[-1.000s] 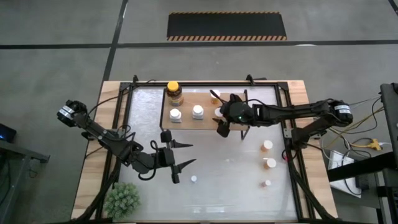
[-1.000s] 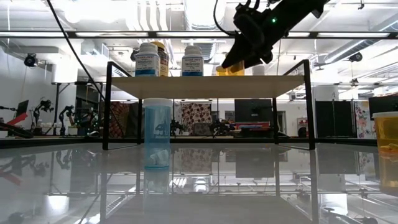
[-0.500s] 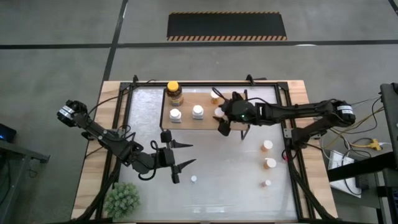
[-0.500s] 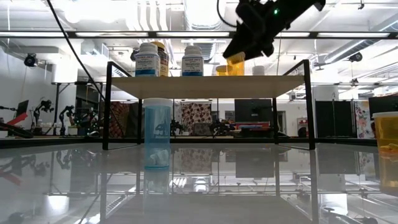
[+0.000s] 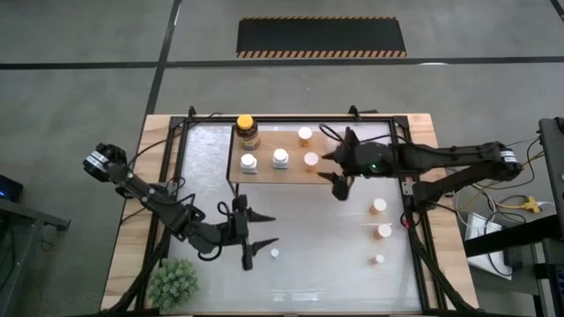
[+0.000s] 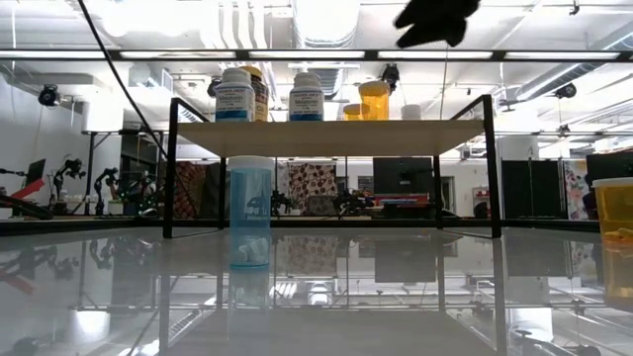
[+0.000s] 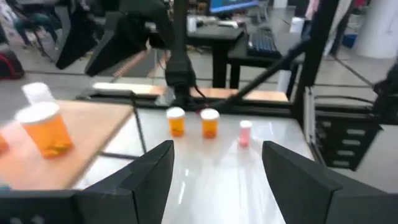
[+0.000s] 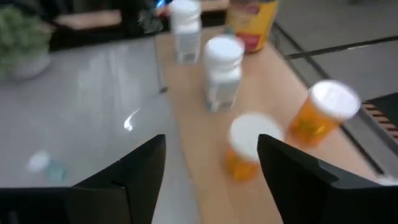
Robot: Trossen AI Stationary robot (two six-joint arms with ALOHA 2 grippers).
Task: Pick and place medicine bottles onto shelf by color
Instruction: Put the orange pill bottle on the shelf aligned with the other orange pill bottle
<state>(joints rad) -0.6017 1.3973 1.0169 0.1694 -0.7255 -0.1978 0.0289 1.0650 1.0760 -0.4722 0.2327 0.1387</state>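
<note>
Right gripper (image 5: 337, 173) hovers over the shelf (image 5: 264, 169) edge, fingers spread apart, holding nothing. Left gripper (image 5: 256, 238), fingers wide apart and empty, hovers near a tiny pale bottle (image 5: 275, 254).

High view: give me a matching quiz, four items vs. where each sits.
Items:
1. amber jar
2. plant
3. right end effector
4. tiny bottle

Places:
A. on the table's near left corner
B. on the shelf, back left corner
C. on the table beside the left end effector
D. open, over the shelf's right edge

Pairs: 1-B, 2-A, 3-D, 4-C
</note>
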